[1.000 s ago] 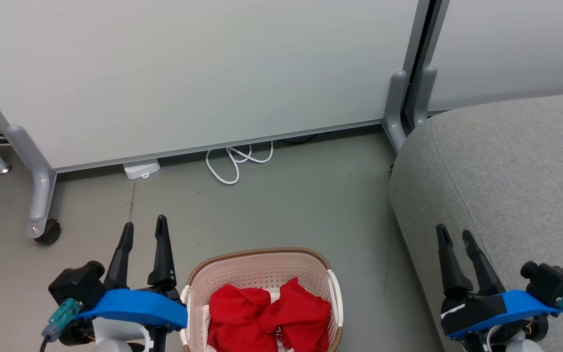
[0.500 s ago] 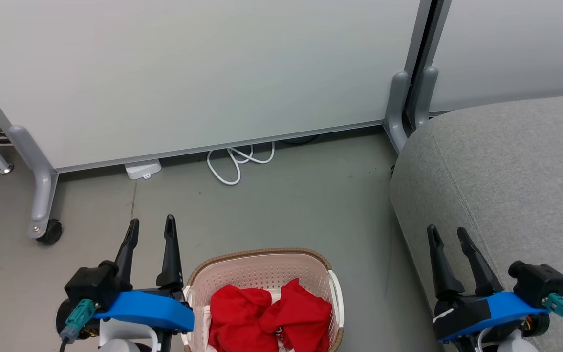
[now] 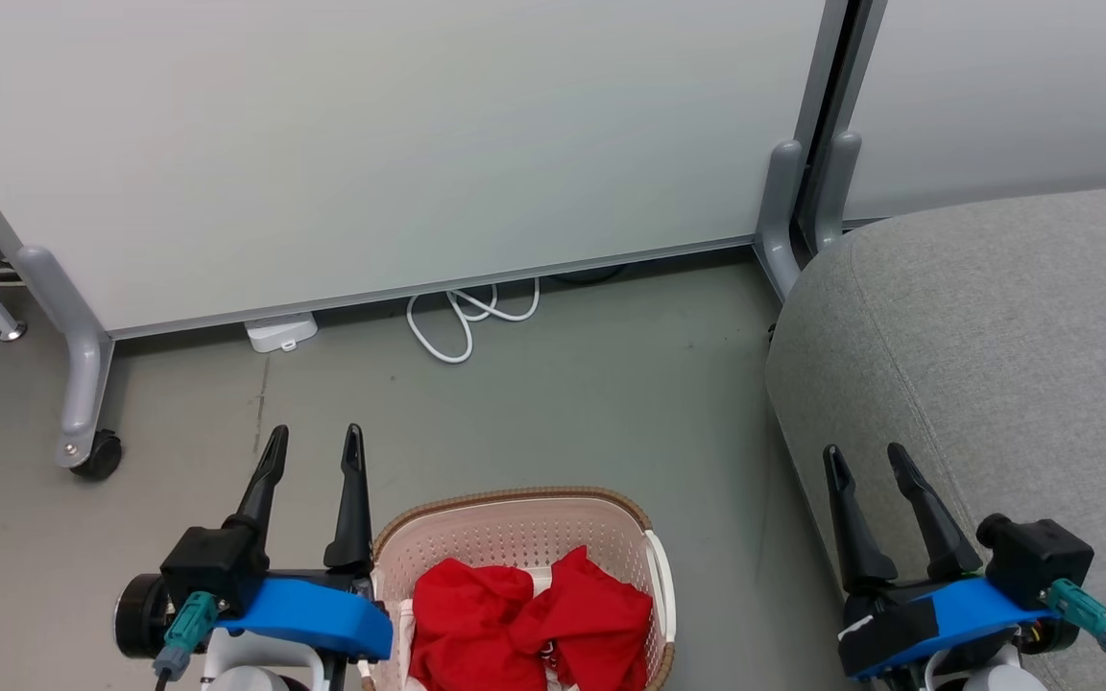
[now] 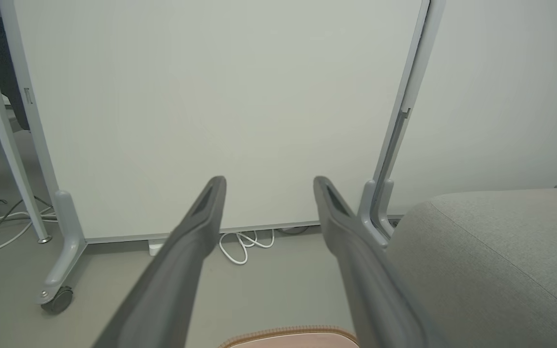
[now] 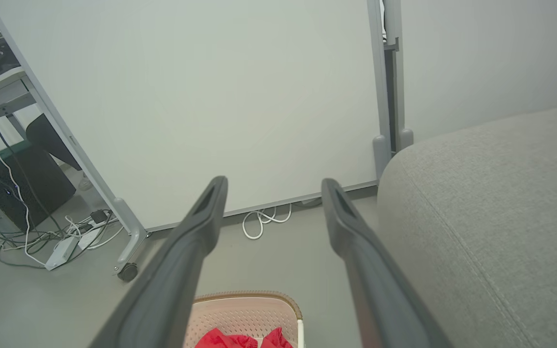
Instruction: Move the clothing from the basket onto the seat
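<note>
Nearest, at 6 o'clock in head view: basket on the floor w/ the red clothing bunched inside, none out yet. L claw sits at 7 o'clock, fingers apart, empty, tips toward 12. Over the last sec it has slid in toward 3 and is now just beside the basket's L rim. R claw at 5 o'clock, also spread & empty, has drifted toward 9, seen against the seat's rounded edge. I read this as both arms closing in on the basket: approach stage, no grab yet.

Clothing heap: long axis approx 9–3 across the basket, two lumps pinched mid-way. Which end is waistband, can't tell.

Seat at 3 o'clock, bare, apart from the basket w/ floor between. Further out at 12: white cable, then partition panel.
</note>
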Robot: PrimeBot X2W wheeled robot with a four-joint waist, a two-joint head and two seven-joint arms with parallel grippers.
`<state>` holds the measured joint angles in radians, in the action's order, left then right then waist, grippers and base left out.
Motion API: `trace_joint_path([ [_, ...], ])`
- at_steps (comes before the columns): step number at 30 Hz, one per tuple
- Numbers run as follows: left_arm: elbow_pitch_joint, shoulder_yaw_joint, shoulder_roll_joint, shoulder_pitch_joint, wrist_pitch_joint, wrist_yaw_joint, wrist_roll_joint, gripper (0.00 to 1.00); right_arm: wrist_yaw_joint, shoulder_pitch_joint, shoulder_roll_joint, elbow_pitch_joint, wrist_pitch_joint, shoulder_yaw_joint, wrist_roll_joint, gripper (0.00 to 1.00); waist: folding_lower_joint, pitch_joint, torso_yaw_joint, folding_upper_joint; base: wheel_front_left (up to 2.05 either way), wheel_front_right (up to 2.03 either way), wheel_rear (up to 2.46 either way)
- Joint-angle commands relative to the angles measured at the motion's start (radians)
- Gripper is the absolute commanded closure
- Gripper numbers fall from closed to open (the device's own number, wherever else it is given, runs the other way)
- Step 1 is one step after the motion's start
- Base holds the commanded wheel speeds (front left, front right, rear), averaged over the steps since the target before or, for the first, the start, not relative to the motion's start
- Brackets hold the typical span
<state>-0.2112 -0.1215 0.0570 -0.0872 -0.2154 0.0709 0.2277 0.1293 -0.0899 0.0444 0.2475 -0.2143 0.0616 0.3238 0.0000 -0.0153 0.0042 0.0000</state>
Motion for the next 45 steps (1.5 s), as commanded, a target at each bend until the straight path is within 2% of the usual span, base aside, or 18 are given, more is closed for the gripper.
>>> trace_joint_path([
  [1, 0.002, -0.005, 0.000, -0.018, -0.009, 0.004, -0.021, 0.00, 0.002, -0.017, 0.008, 0.000, -0.011, 0.003, -0.023, 0.00, 0.0000, 0.000, 0.000, 0.0000, 0.00, 0.00, 0.00],
  [24, -0.007, -0.015, -0.005, -0.021, -0.052, 0.005, -0.199, 0.00, 0.002, -0.017, 0.009, 0.005, -0.053, 0.017, -0.179, 0.00, 0.0000, -0.007, 0.003, 0.0000, 0.00, 0.00, 0.00],
  [37, -0.013, -0.011, -0.007, -0.021, -0.051, 0.009, -0.190, 0.00, 0.002, -0.019, 0.009, 0.011, -0.052, 0.017, -0.169, 0.00, 0.0000, -0.008, 0.006, 0.0000, 0.00, 0.00, 0.00],
  [41, -0.037, -0.036, -0.005, -0.040, -0.051, 0.025, -0.202, 0.00, 0.002, -0.024, 0.009, 0.011, -0.052, 0.018, -0.168, 0.00, 0.0000, -0.013, 0.005, 0.0000, 0.00, 0.00, 0.00],
  [45, -0.094, -0.087, 0.020, -0.087, -0.051, 0.046, -0.216, 0.00, 0.002, -0.035, 0.009, 0.007, -0.052, 0.023, -0.168, 0.00, 0.0000, -0.032, 0.000, 0.0000, 0.00, 0.00, 0.00],
])
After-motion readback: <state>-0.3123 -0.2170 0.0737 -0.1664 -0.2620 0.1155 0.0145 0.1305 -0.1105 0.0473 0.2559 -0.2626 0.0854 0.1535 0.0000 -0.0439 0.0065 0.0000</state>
